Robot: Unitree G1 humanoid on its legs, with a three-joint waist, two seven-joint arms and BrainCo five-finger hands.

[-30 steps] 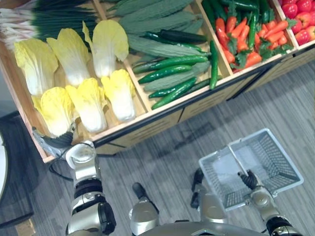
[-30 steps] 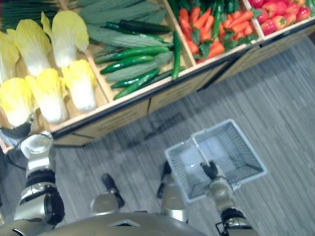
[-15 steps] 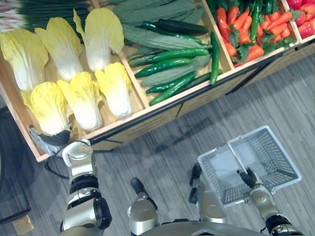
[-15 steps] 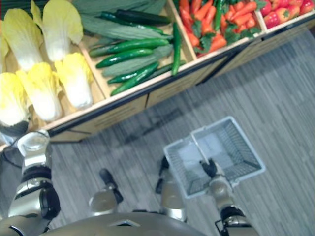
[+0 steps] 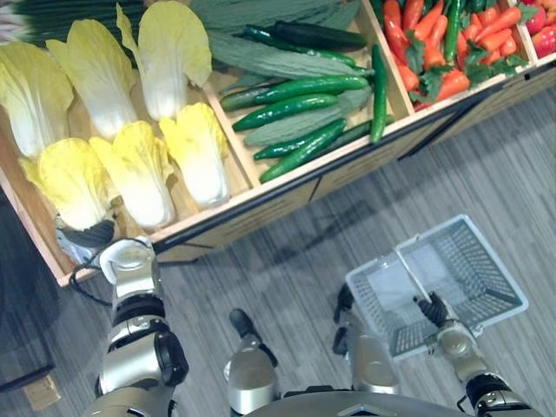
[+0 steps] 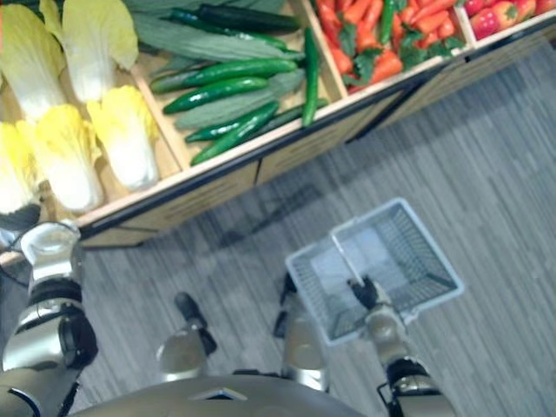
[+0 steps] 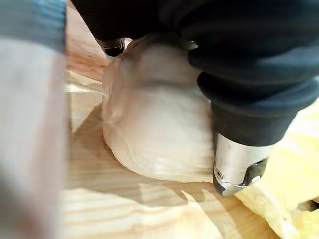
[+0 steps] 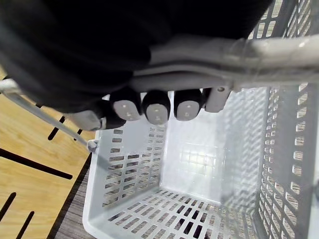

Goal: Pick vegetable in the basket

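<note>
Down at the shelf's (image 5: 261,187) near corner, your left hand (image 5: 87,236) has the wooden rim just beside it. Its fingers curl round the base of the end cabbage (image 5: 69,174), which has crinkled yellow leaves. Open floor (image 5: 287,261) lies between shelf and basket (image 5: 473,269). Your right hand (image 5: 432,308) is wrapped round the basket's handle (image 5: 413,278). The left wrist view shows the cabbage's pale, smooth base resting on the boards; the eye views show its leaves.
</note>
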